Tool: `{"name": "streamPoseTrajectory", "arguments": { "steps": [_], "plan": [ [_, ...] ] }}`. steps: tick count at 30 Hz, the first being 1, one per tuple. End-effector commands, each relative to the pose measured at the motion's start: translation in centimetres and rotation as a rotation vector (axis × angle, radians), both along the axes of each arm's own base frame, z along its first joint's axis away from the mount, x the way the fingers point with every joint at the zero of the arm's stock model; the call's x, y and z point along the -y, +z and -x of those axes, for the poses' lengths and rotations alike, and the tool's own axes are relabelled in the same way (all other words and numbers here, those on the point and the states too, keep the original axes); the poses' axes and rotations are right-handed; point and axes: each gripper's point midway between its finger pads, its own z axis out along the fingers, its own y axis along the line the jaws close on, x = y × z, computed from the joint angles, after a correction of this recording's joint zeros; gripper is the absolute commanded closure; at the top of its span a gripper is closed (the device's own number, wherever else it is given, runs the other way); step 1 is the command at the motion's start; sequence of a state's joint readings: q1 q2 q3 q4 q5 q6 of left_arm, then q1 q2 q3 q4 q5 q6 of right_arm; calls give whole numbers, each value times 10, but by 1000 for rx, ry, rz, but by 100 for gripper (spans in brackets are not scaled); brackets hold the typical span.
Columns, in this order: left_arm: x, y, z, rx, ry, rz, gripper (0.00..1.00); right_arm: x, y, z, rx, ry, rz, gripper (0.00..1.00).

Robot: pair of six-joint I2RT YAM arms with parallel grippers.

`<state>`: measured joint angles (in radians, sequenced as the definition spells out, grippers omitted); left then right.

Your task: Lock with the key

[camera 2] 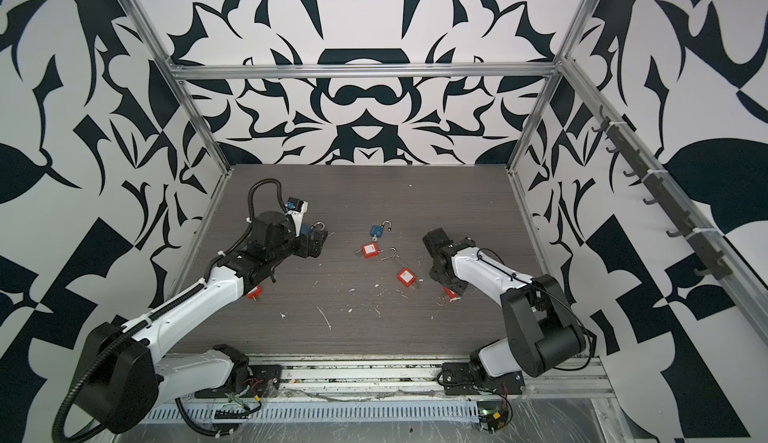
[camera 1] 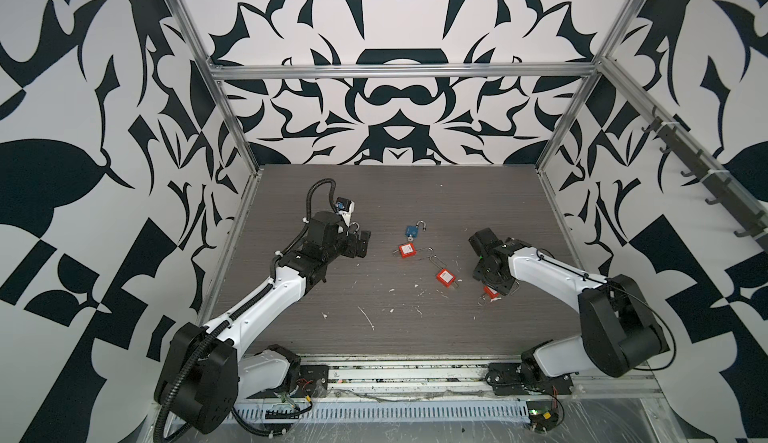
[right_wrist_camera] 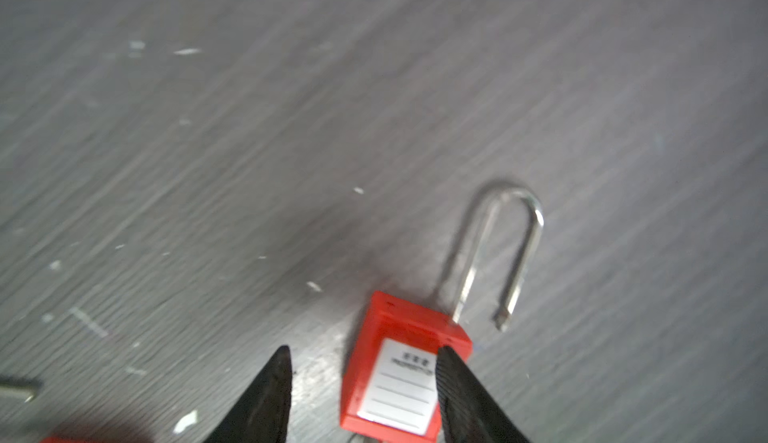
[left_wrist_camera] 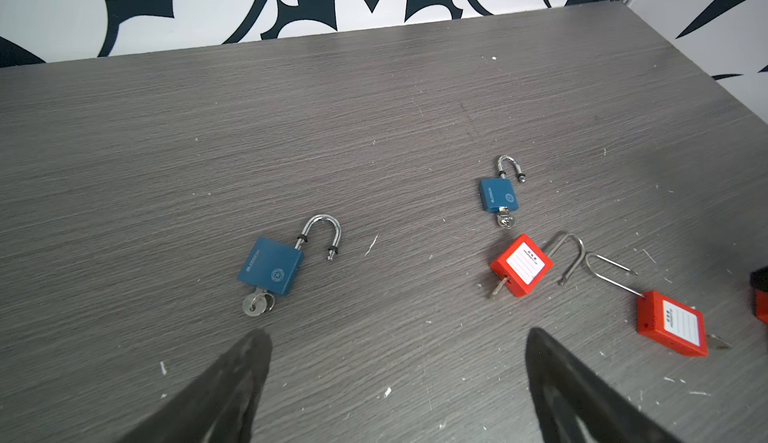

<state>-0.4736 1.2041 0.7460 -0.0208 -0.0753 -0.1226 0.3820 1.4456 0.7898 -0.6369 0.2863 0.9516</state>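
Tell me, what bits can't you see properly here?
- Red padlock: right wrist view, blurred label, bottom edge cuts it off.
- Second red padlock: top view, left arm covers most.
- Red object: left wrist view, picture edge cuts it; unidentifiable.

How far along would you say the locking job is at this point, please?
Nothing looks done yet: the blue padlock, the central red padlock and the red padlock under the right end effector all show open shackles. In hand: that end effector is poised over its padlock, jaws apart, gripping nothing; the left end effector is open and empty. Left: shutting every shackle and turning keys.
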Motion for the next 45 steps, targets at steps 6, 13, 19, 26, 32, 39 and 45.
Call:
{"name": "streamPoseTrajectory", "arguments": {
  "steps": [6,13,19,26,32,39,45],
  "plan": [
    [6,20,-2,31,-29,12,2,7,37,-9,25,152,98,42],
    [14,21,-3,20,-61,25,2,9,21,24,-21,-5,11,42],
    [19,24,-5,16,-82,33,2,8,8,22,0,-22,-1,43],
    [19,31,-6,28,-87,26,2,4,-12,27,-44,-47,-25,45],
    [19,33,-5,25,-84,28,2,6,-15,27,-57,-20,-4,49],
    [19,32,-6,19,-77,36,2,-5,-17,14,-53,119,-13,53],
    [22,33,-8,16,-85,40,2,-35,-18,5,-111,454,-61,57]
  ]
}}
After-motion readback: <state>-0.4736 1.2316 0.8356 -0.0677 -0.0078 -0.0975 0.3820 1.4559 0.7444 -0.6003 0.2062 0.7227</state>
